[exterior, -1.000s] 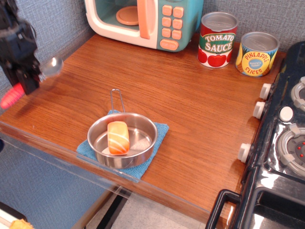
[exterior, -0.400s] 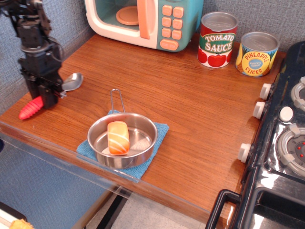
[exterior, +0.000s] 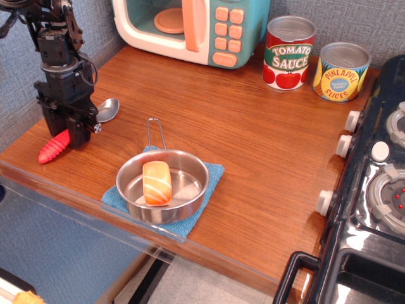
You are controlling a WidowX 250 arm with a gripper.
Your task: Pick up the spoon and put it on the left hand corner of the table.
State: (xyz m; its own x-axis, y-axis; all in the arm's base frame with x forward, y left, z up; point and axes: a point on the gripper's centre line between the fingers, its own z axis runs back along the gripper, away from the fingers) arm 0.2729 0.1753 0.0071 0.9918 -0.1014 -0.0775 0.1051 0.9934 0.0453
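Observation:
The spoon has a red ribbed handle (exterior: 53, 148) and a silver bowl (exterior: 107, 109). It lies slanted, low over the left front part of the reddish-brown table (exterior: 253, 139). My black gripper (exterior: 74, 132) comes down from above and is shut on the spoon's middle, which it hides. I cannot tell whether the spoon touches the tabletop.
A steel pan (exterior: 162, 185) holding an orange-and-white toy food piece (exterior: 156, 182) sits on a blue cloth (exterior: 212, 174) near the front edge. A toy microwave (exterior: 190, 28) and two cans (exterior: 289, 52) stand at the back. A black toy stove (exterior: 373, 190) is on the right.
My gripper has carried the spoon in from the far left edge, to the right and down towards the tabletop.

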